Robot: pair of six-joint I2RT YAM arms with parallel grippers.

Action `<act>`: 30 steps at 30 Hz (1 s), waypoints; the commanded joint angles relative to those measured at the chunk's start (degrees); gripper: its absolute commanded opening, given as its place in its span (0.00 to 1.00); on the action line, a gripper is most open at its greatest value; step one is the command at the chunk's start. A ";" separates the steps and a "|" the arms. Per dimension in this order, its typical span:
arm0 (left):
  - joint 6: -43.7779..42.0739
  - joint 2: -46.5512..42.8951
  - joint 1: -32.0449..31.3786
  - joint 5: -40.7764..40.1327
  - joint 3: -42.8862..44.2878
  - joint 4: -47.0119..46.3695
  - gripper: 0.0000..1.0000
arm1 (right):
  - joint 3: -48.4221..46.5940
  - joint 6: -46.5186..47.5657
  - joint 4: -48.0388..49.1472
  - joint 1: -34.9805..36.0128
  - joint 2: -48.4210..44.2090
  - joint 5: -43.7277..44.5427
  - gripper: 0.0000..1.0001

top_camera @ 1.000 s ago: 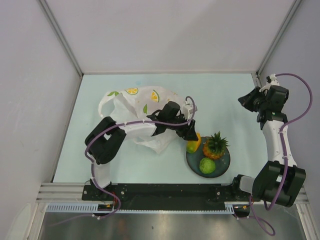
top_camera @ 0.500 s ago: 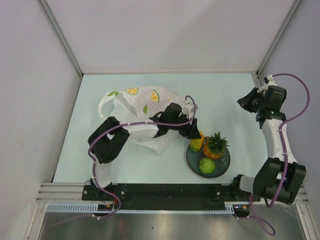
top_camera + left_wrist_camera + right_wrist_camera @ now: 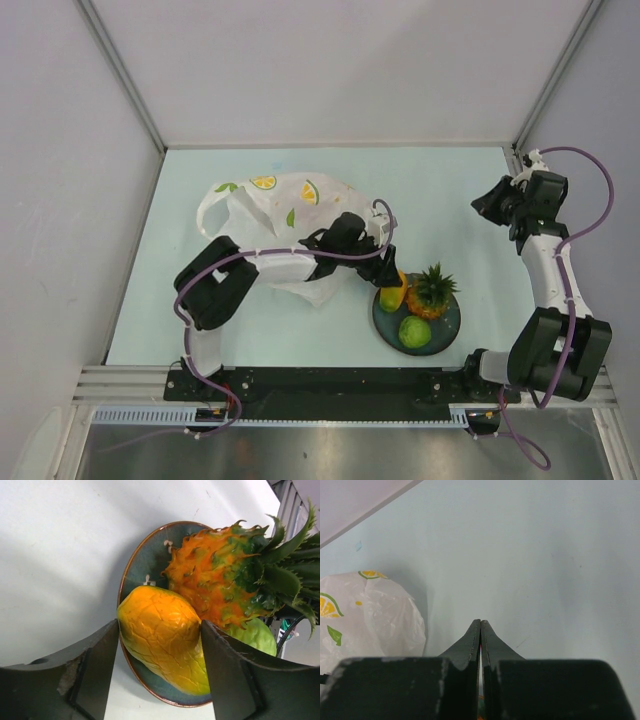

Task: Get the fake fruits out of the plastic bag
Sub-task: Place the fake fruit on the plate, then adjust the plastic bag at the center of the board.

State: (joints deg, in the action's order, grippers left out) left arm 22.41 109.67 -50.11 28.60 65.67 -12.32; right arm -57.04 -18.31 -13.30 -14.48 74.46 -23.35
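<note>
mango [image 3: 160,630] at plate [image 3: 145,555] rim, pineapple [image 3: 210,580] and green fruit [image 3: 255,635] just beside

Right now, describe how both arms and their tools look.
Both the left arm and right arm have black joint housings, white links and a looping purple cable. The left tool and right tool each have two flat matte-black fingers.

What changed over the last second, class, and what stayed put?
The left hand opened a little around the mango, barely moving at the plate's left rim. The pineapple, green fruit and bag stayed put; the right hand stayed shut.
</note>
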 commanded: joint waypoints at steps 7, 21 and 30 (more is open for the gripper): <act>-6.32 -5.69 4.04 2.60 6.22 8.70 1.00 | -1.58 1.17 3.37 2.00 2.27 -0.73 0.04; -15.30 -35.38 36.29 -2.40 6.06 30.51 0.95 | -16.34 29.01 0.82 39.32 4.82 -4.68 0.12; -8.62 -46.46 52.03 -10.13 -2.56 29.63 1.00 | -30.31 42.11 -9.45 59.91 20.72 -16.19 0.40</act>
State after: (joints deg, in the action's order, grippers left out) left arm 10.70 65.47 -1.52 23.16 65.45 15.66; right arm -80.60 16.12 -15.59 41.67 89.38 -32.49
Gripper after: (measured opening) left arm 0.970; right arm 0.326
